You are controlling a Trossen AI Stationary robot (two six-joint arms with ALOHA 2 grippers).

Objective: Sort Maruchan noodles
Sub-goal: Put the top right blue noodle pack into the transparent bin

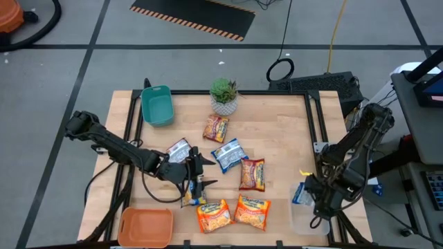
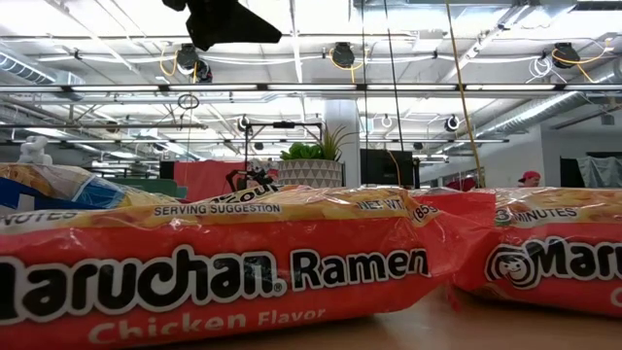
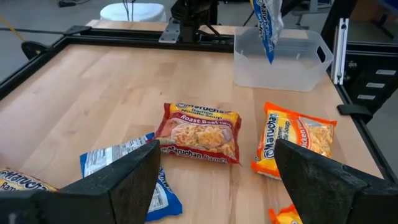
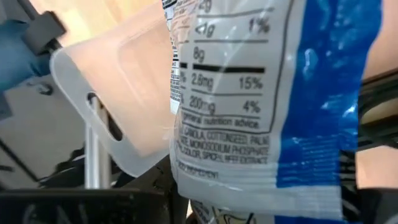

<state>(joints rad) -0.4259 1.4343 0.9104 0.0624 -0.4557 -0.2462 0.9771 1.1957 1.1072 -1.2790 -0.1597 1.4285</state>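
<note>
A wooden table (image 1: 277,124) fills the frame's middle, with a teal bin (image 1: 157,105) upper left, an orange bin (image 1: 145,227) lower left and a clear bin (image 1: 304,216) lower right — apparently one per flavour. Loose Maruchan noodles (image 1: 252,173) lie scattered at centre and lower centre. The right gripper (image 1: 309,188), lower right, is closed on a blue-and-white packet (image 1: 300,194) dangling above the clear bin, seemingly ready for dropping. The left gripper (image 1: 196,174), left of centre, hovers with fingers spread wide and holding nothing — likely lining up on a nearby packet.

Left gripper (image 1: 197,181) fingers spread; right gripper (image 1: 309,196) clamped.
</note>
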